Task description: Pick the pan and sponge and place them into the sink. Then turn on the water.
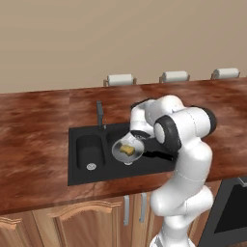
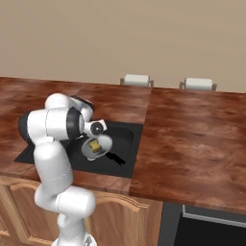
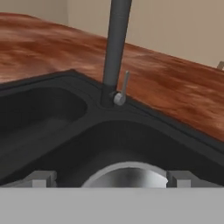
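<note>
The black sink (image 1: 75, 159) is set into the wooden counter. In its larger basin lies the silver-grey pan (image 1: 120, 153), its black handle (image 1: 159, 155) pointing right. The yellow sponge (image 1: 128, 150) rests inside the pan (image 2: 91, 151), and the sponge (image 2: 95, 145) looks the same from the right. My gripper (image 3: 111, 179) hovers low over the pan's rim (image 3: 127, 173), open, with nothing between its widely spread fingers. It faces the dark grey faucet (image 3: 116, 48) and its small lever (image 3: 125, 83) a short way ahead. No water shows at the faucet (image 1: 100, 115).
The small basin (image 1: 89, 152) with a silver drain lies left of the pan. Three pale stool backs (image 1: 119, 79) stand behind the counter. An oven front (image 1: 231, 212) is at lower right and cabinet doors (image 1: 82, 224) hang below the sink.
</note>
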You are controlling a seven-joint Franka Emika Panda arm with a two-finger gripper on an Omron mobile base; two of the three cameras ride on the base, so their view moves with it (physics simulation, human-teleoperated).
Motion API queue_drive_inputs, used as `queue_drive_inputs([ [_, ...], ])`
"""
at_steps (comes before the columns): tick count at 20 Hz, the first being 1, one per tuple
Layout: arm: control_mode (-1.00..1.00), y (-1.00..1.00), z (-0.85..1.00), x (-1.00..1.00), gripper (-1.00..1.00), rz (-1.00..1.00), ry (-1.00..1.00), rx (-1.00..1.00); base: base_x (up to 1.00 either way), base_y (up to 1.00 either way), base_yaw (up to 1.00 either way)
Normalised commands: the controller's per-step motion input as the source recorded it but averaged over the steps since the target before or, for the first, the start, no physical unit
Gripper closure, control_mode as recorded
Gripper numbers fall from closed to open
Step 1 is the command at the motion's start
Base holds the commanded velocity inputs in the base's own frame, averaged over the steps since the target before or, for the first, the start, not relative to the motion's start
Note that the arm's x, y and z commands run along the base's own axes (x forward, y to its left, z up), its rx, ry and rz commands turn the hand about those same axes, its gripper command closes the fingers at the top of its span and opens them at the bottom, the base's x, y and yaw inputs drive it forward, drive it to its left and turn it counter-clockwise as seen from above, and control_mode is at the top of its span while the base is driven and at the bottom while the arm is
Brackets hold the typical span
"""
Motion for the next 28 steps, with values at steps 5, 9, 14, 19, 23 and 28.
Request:
queue_drive_inputs([
  [5, -1.0, 0.02, 0.35, -0.19, -1.0, 0.0, -0.09, 0.11, 0.0, 0.0, 0.0],
  [9, -1.0, 0.08, 0.54, -0.17, -1.0, 0.0, -0.05, 0.05, 0.0, 0.0, 0.0],
  [14, -1.0, 0.06, 0.62, -0.18, -1.0, 0.0, -0.02, 0.03, 0.0, 0.0, 0.0],
  [19, -1.0, 0.02, 0.47, -0.04, -1.0, -0.01, 0.02, 0.08, 0.0, 0.0, 0.0],
  [23, -1.0, 0.04, 0.33, 0.01, -1.0, -0.01, 0.04, 0.11, 0.0, 0.0, 0.0],
  [28, -1.0, 0.14, 0.02, 0.08, -1.0, 0.01, 0.05, 0.07, 0.0, 0.0, 0.0],
])
